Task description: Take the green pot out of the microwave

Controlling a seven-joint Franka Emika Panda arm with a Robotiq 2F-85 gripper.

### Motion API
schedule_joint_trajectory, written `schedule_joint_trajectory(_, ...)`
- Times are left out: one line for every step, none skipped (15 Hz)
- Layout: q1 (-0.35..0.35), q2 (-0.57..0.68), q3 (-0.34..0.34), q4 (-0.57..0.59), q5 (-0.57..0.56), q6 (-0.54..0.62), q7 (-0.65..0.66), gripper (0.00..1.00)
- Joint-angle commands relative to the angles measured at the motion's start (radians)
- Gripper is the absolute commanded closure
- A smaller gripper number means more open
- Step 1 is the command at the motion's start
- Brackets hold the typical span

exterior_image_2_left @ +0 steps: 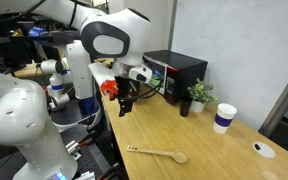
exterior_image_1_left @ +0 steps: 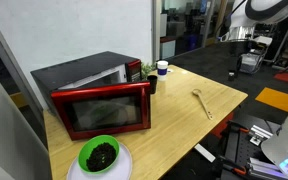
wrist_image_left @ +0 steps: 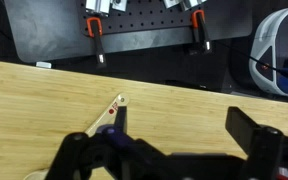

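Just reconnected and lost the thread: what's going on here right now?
The arm's claw hangs open and empty above the table, near its edge and apart from the microwave. The microwave's door is open, and a green pot sits on a plate outside it. A spoon lies untouched on the table.
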Motion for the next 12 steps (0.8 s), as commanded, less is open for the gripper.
schedule_joint_trajectory(-0.019, 0.004, 0.018, 0.002, 0.011, -0.003, -0.011, 0.00)
schedule_joint_trajectory(-0.019, 0.004, 0.018, 0.002, 0.011, -0.003, -0.011, 0.00)
schedule_joint_trajectory(-0.019, 0.004, 0.018, 0.002, 0.011, -0.003, -0.011, 0.00)
schedule_joint_trajectory(-0.019, 0.004, 0.018, 0.002, 0.011, -0.003, -0.011, 0.00)
schedule_joint_trajectory(-0.019, 0.004, 0.018, 0.002, 0.011, -0.003, -0.011, 0.00)
schedule_joint_trajectory(-0.019, 0.004, 0.018, 0.002, 0.011, -0.003, -0.011, 0.00)
schedule_joint_trajectory(-0.019, 0.004, 0.018, 0.002, 0.011, -0.003, -0.011, 0.00)
schedule_joint_trajectory(-0.019, 0.004, 0.018, 0.002, 0.011, -0.003, -0.011, 0.00)
schedule_joint_trajectory(-0.022, 0.018, 0.021, 0.000, 0.013, 0.019, 0.006, 0.00)
schedule_joint_trajectory(-0.019, 0.046, 0.020, 0.005, 0.022, 0.040, 0.016, 0.00)
schedule_joint_trajectory(-0.017, 0.065, 0.022, 0.005, 0.029, 0.068, 0.033, 0.00)
schedule_joint_trajectory(-0.009, 0.095, 0.026, 0.011, 0.041, 0.101, 0.047, 0.00)
